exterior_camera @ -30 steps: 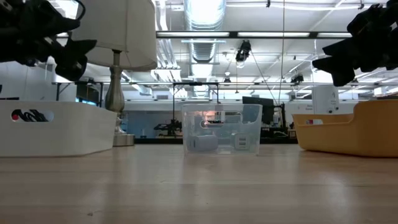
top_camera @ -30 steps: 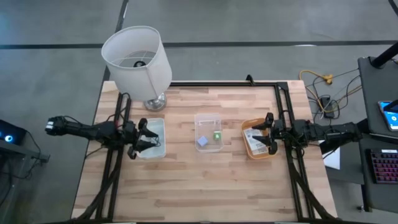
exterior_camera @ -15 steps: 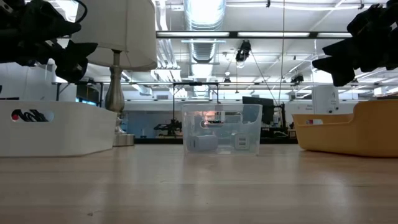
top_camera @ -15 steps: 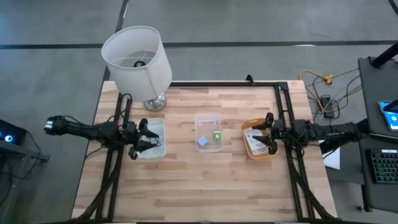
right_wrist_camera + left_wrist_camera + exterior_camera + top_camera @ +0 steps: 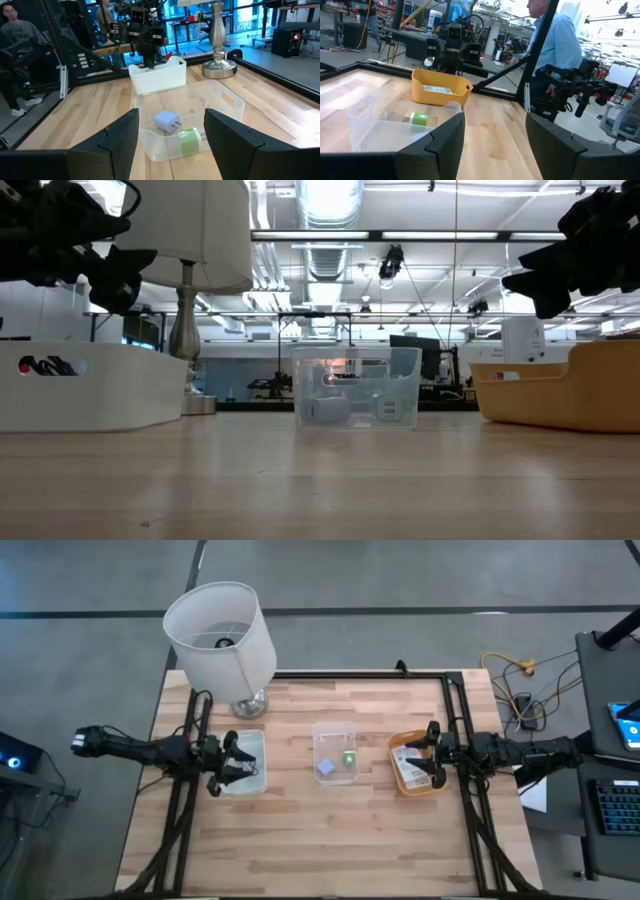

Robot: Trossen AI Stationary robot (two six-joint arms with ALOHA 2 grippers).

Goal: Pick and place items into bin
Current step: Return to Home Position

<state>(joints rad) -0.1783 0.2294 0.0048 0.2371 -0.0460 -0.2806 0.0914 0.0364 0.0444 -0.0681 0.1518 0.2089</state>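
High view: the left gripper [image 5: 228,762] hovers over the left edge of the white bin [image 5: 256,744], left of centre on the table [image 5: 330,830]. Its wrist view shows its fingers [image 5: 437,145] spread wide with nothing between them. The right gripper [image 5: 428,754] hovers over the right part of the yellow bin [image 5: 393,754], right of centre. Its fingers [image 5: 112,137] are likewise apart and empty. In the low view both grippers sit in the upper corners, clear above the bin rims. The clear bin [image 5: 335,725] stands mid-table between the other two and apart from both. It holds the green piece [image 5: 349,757] and, just beside it, the blue-grey piece [image 5: 325,768]. The packets [image 5: 408,764] lie flat in the yellow bin; we cannot tell how many. We cannot make out the white bin's contents. The lamp [image 5: 220,635] stands at the upper left, its base near the white bin's far end.
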